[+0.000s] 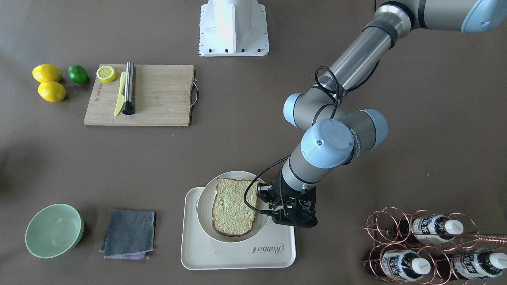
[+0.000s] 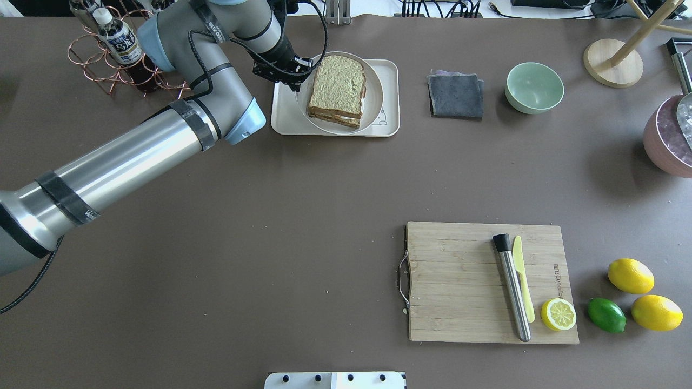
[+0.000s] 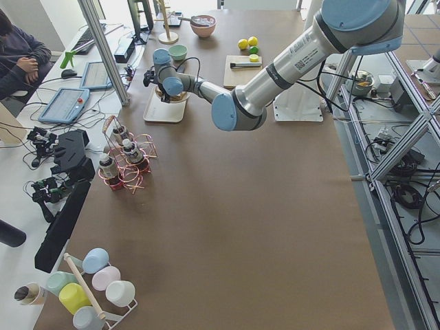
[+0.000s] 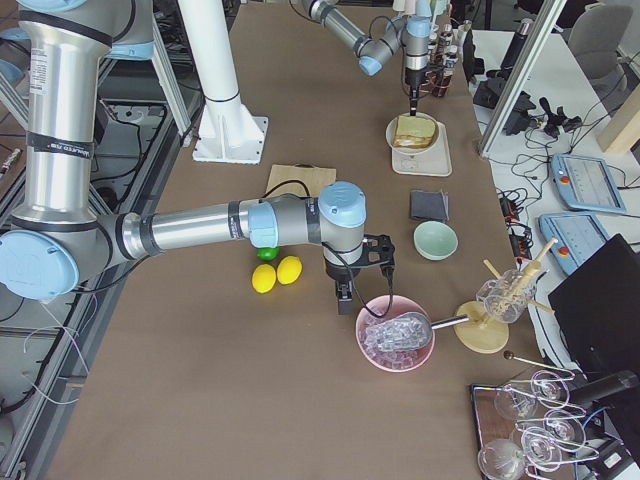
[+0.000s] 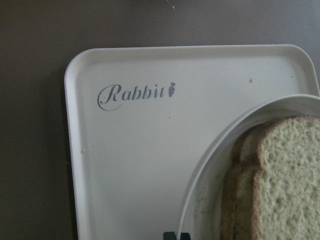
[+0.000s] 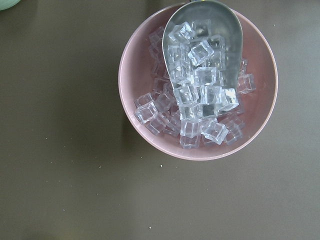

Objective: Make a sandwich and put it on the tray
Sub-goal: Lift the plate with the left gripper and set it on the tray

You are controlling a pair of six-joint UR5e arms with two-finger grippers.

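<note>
The sandwich [image 2: 338, 86], two wholegrain slices with a white layer showing between them at the near edge, lies on a round white plate [image 2: 373, 92]. The plate is over the cream tray [image 2: 386, 127] with "Rabbit" script. My left gripper [image 2: 296, 89] points down at the plate's left rim. In the left wrist view its tips [image 5: 176, 235] are close together, at the plate rim [image 5: 210, 175]; I cannot tell whether they touch it. My right gripper [image 4: 343, 295] hovers by a pink bowl of ice; I cannot tell whether it is open or shut.
A copper bottle rack [image 2: 108, 54] stands close behind my left arm. A grey cloth [image 2: 456, 95] and a green bowl [image 2: 534, 87] lie right of the tray. A cutting board [image 2: 459, 281] holds a knife, a muddler and a lemon half. The pink ice bowl [image 6: 197, 80] holds a scoop.
</note>
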